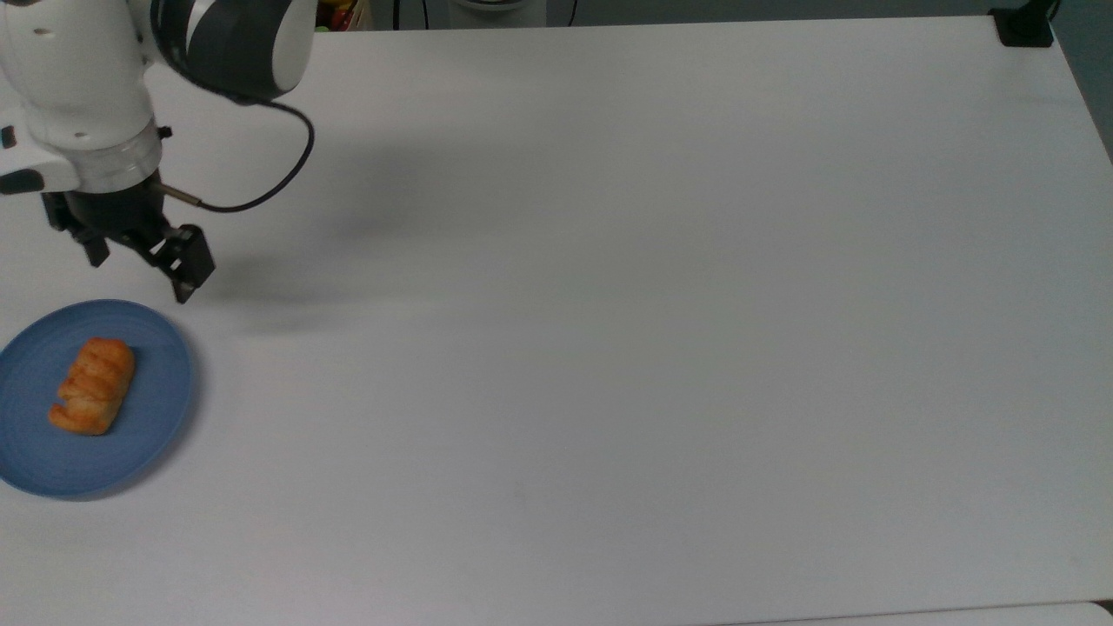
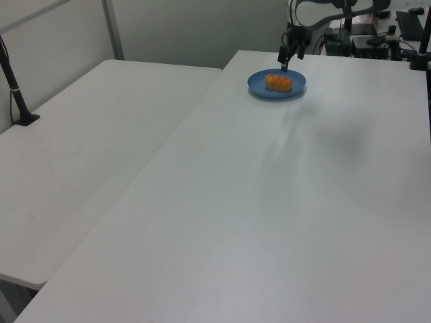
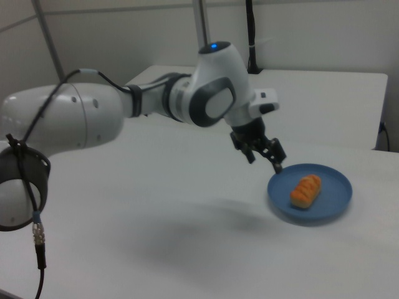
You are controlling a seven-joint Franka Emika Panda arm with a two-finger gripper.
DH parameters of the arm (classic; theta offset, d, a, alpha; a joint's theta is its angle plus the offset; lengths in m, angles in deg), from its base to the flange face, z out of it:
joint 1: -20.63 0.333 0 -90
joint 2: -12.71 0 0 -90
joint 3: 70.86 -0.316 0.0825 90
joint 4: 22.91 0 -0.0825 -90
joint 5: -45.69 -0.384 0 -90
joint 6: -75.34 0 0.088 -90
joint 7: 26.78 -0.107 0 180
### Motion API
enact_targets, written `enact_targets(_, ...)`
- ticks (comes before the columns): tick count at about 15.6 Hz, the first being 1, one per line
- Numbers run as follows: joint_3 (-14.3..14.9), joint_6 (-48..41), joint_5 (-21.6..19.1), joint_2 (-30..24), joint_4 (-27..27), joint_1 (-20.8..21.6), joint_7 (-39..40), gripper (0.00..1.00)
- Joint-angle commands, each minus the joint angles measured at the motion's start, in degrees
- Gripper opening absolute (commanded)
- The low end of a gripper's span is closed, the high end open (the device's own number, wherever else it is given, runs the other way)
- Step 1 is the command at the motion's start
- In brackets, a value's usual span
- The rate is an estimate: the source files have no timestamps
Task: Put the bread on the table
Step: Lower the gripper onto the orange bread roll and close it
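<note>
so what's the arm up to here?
The arm is reaching toward the plate with its tool open and holding nothing. The tool hangs above the table, just off the plate's edge in the top view and near its rim in the right view. The bread lies on the plate, untouched. Nothing has been picked up, so the transfer to the table has not begun.

Bread lies on the plate, at the top view's left edge of the surface. My tool, fingers apart, hangs above the surface just beyond the plate's far rim, clear of the bread.
</note>
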Motion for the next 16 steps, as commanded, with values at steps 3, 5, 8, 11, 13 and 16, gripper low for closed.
enact_targets(3, 1.1, 12.8, -1.5, 6.9, -3.9, -3.3, 1.5, 1.00)
enact_targets(5, 1.2, 16.8, -3.6, 8.7, -4.0, -4.2, 1.6, 1.00)
enact_targets(8, 1.1, 22.5, -4.1, 11.2, -4.0, -4.5, 1.5, 1.00)
enact_targets(11, 0.9, 28.1, -6.0, 13.2, -3.9, -4.5, 1.6, 1.00)
enact_targets(13, 0.6, 29.7, -6.1, 14.2, -3.9, -4.4, 1.6, 1.00)
enact_targets(16, 0.6, 31.7, -6.1, 15.2, -3.6, -4.4, 1.7, 1.00)
